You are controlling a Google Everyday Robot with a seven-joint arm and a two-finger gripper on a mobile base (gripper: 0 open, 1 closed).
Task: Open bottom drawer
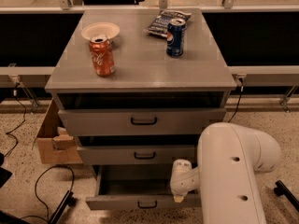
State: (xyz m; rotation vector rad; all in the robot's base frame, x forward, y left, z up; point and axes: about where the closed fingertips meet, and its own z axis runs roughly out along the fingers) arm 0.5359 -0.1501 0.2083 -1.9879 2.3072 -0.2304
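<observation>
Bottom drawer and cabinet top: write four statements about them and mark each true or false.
The bottom drawer is pulled out, its inside showing. True.
The claw is at the top drawer's handle. False: it is down at the bottom drawer's front, right of the black handle.
The orange can stands next to the white bowl. True.
The blue can lies on its side. False: it stands upright.

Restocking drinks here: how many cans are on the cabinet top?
2: an orange can front-left, beside the white bowl, and a blue can back-right, by the snack bag. None looks hidden. The pincer is low, at the open bottom drawer.
</observation>
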